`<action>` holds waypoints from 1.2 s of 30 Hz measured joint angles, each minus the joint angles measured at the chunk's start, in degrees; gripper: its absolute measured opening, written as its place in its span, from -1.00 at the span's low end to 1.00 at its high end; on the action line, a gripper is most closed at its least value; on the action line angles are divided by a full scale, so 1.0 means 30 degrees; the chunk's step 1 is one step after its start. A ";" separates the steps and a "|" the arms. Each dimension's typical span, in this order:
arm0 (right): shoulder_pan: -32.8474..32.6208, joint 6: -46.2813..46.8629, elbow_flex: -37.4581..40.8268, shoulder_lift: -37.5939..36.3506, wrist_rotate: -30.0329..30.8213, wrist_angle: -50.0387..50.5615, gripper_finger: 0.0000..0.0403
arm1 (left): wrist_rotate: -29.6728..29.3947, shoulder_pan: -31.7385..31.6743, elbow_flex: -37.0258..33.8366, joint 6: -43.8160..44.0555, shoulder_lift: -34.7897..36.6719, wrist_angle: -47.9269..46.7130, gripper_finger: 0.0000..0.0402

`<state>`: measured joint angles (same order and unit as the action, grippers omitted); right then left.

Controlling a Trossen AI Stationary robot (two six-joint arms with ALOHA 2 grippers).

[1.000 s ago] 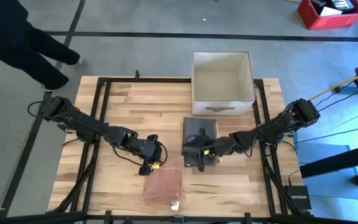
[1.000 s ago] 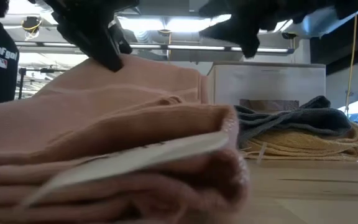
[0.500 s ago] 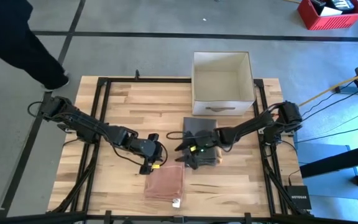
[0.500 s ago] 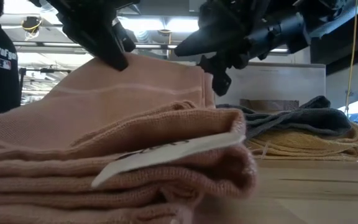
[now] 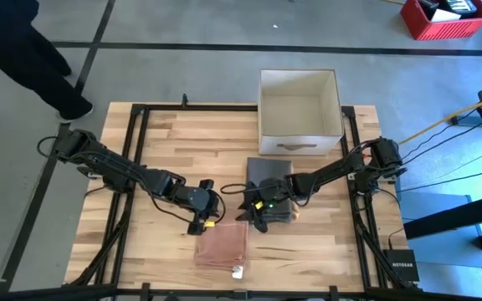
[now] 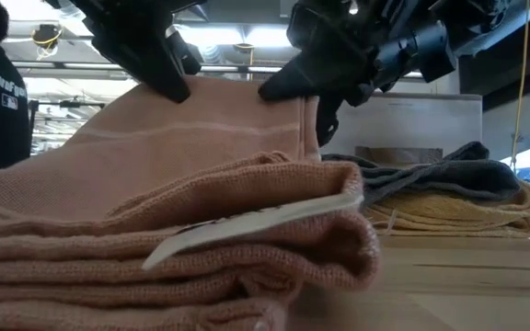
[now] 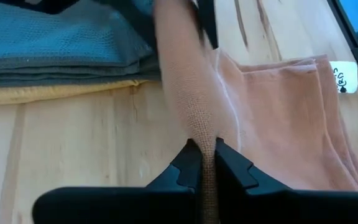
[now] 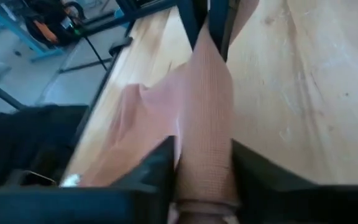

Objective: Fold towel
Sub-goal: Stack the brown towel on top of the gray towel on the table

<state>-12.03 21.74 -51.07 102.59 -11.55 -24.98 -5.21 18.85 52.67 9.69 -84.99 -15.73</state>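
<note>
A pink towel (image 5: 222,247) lies folded near the table's front edge, white tag (image 6: 247,225) toward the near side. Its top layer is raised at the far edge into a sheet (image 6: 201,138) between my two grippers. My left gripper (image 5: 208,220) is shut on that edge's left end. My right gripper (image 5: 248,214) is closing on its right end. My left gripper pinches the left end of the towel's raised far edge (image 7: 199,127) between its two fingers, slanting down from the table's left. The cloth runs up out of the fingers as a narrow bunched fold and stretches across to the other gripper; the layers below stay on the table. My right gripper has a finger on each side of the right end of the raised edge (image 8: 205,134), which is bunched between them. It comes from the table's right, slanting slightly down. The edge stands above the folded pile (image 6: 155,267), which rests on the table.
A stack of grey and yellow folded towels (image 5: 272,186) lies just right of the pink one, under my right arm. A white open box (image 5: 299,113) stands at the far edge. A person (image 5: 23,50) walks beyond the table's far left corner.
My right gripper has come down from above the grey stack toward the table's left. It reached the raised edge with its fingers spread and is closing around the right end. My left gripper has kept its hold. The pink sheet stands a little tauter between them.
</note>
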 joint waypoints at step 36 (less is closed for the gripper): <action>-0.6435 0.4260 -0.4656 -0.9135 1.1963 2.0393 -0.91 | -0.0886 -0.2699 0.3093 -0.1324 -0.2229 0.9142 -0.92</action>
<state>-31.33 34.52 -65.04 75.18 24.34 36.20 -7.87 10.76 61.95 5.72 -91.68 11.70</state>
